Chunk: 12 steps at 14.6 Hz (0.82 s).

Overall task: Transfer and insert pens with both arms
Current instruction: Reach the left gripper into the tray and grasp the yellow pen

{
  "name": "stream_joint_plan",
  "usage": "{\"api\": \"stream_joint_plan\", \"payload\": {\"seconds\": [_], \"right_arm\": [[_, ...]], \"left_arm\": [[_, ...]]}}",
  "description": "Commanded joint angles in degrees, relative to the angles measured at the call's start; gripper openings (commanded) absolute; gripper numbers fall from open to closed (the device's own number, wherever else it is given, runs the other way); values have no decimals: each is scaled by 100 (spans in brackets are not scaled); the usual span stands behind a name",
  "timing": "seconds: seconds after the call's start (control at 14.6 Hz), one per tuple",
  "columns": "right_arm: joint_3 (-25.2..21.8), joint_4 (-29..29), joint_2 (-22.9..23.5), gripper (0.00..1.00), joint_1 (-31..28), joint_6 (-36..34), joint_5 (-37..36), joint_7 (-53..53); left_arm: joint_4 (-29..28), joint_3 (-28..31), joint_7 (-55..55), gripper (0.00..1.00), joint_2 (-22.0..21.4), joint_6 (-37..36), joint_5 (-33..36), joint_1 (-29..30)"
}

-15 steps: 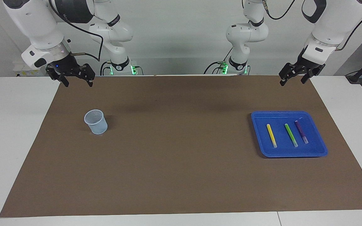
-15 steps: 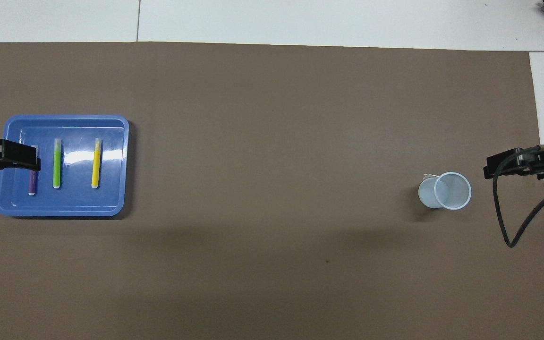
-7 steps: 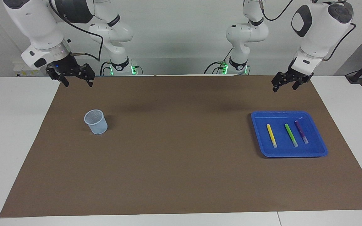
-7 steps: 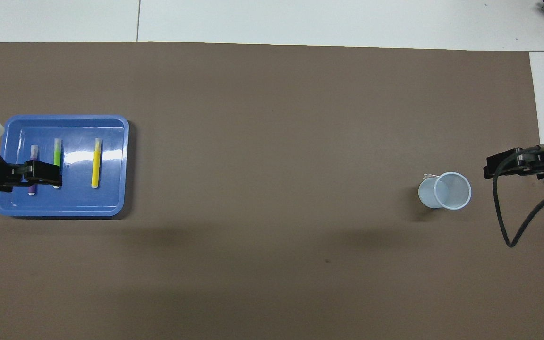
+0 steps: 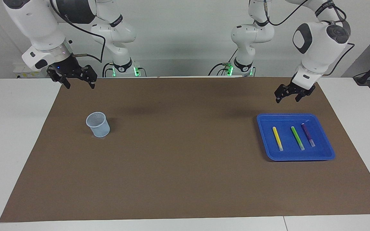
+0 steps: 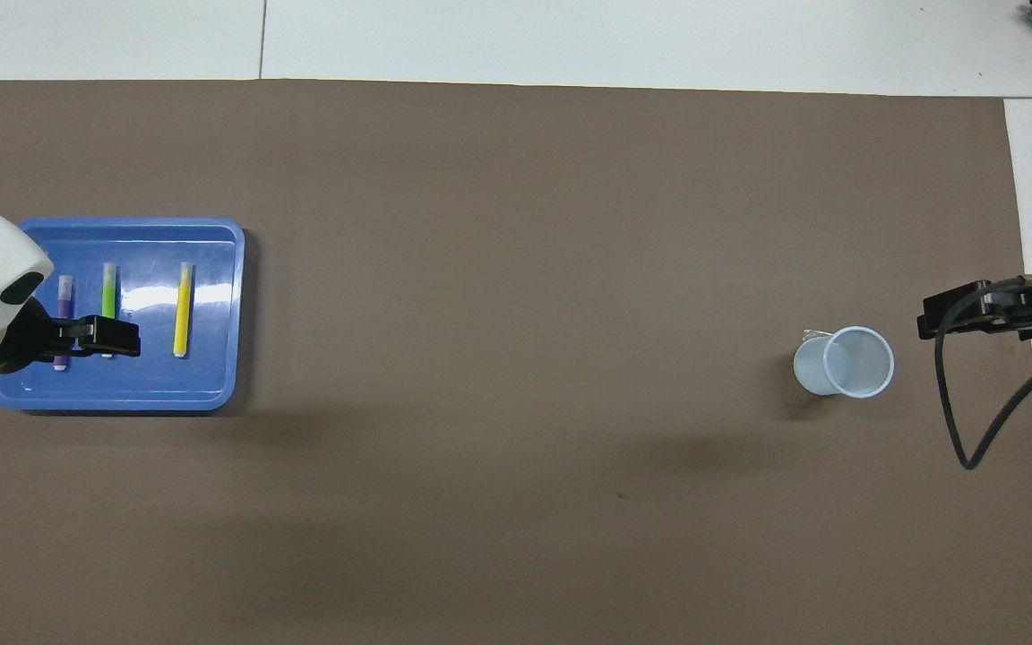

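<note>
Three thin plastic marker pens w/ whitish ends, yellow [image 5: 277,138], bright green [image 5: 297,138] and purple [image 5: 308,134], lie parallel, apart, in a glossy blue plastic tray [image 5: 326,155] at the left arm's end of the brown-matted tabletop [image 5: 185,179]. Left gripper [image 5: 286,94] hangs above the tray's robot-side edge, jaws apart, nothing held. Step: descend on one pen mid-shaft, jaws across it; smooth round sticks may roll. Right gripper [image 5: 76,81], jaws apart, waits near the translucent pale-blue plastic cup [image 5: 98,124].
</note>
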Motion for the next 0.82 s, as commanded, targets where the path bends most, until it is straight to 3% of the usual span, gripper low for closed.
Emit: {"api": "stream_joint_plan", "payload": {"seconds": [0.0, 0.75], "right_arm": [[27, -74, -81, 100, -64, -12, 110, -104], [27, -74, -81, 100, -64, -3, 110, -104]], "left_arm": [[-58, -21, 163, 100, 350, 544, -64, 50], [-128, -29, 304, 99, 1668, 2276, -64, 33]]}}
